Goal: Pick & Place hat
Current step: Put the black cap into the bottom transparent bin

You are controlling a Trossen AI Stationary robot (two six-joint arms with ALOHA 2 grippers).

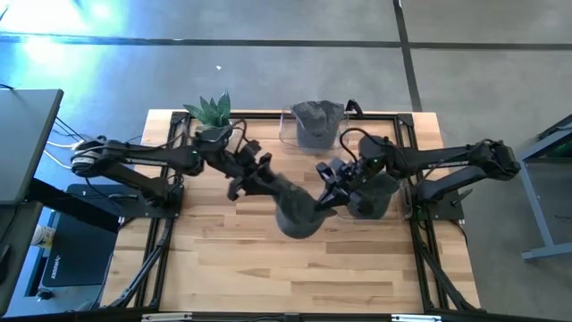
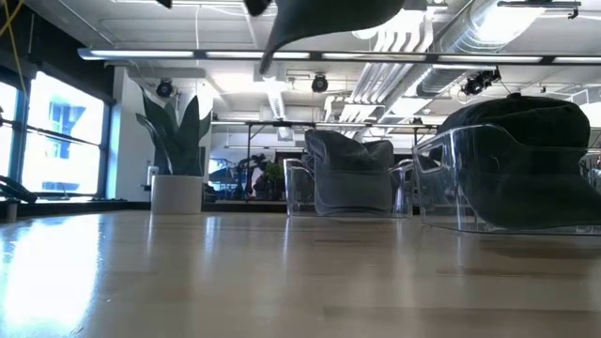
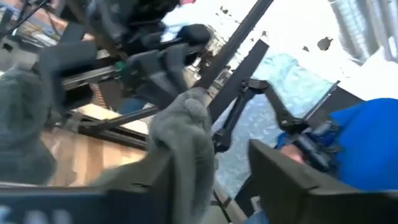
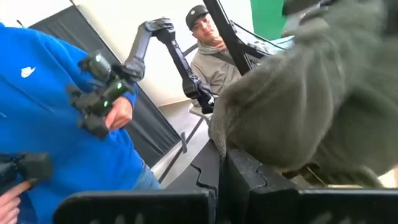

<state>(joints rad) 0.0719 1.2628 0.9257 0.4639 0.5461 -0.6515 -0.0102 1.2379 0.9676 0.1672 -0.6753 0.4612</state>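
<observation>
Spanning the middle of the high view, a pale wood-plank table [image 1: 232, 268] stands on grey concrete floor, framed by black rails.

Room, low view: white ceiling with ducts and strip lights, tall windows at one side, a large-leafed plant in a white pot [image 2: 177, 160] on the table near its far edge.

Task item: grey hat [image 1: 299, 213], raised above the table's centre, held by the right gripper as the left one lets go. Left gripper [image 1: 268, 183] meets it from the plant side, right gripper [image 1: 329, 190] from the opposite side. Left wrist view: a fold of the hat [image 3: 183, 146] sits between that arm's dark fingers, now opening. Right wrist view: hat fabric [image 4: 298, 106] bulges directly over that gripper's fingers, which close on its edge.

Nearby items: clear plastic stand [image 1: 313, 130] carrying another grey hat, beyond the jaws at the table's far edge; a second clear stand with a dark hat [image 2: 516, 169], just beside the right gripper; small green potted plant [image 1: 213, 114] behind the left gripper.

Persons: one in a blue top [image 4: 56, 106], one seated in a cap [image 4: 214, 53], both beyond the table.
</observation>
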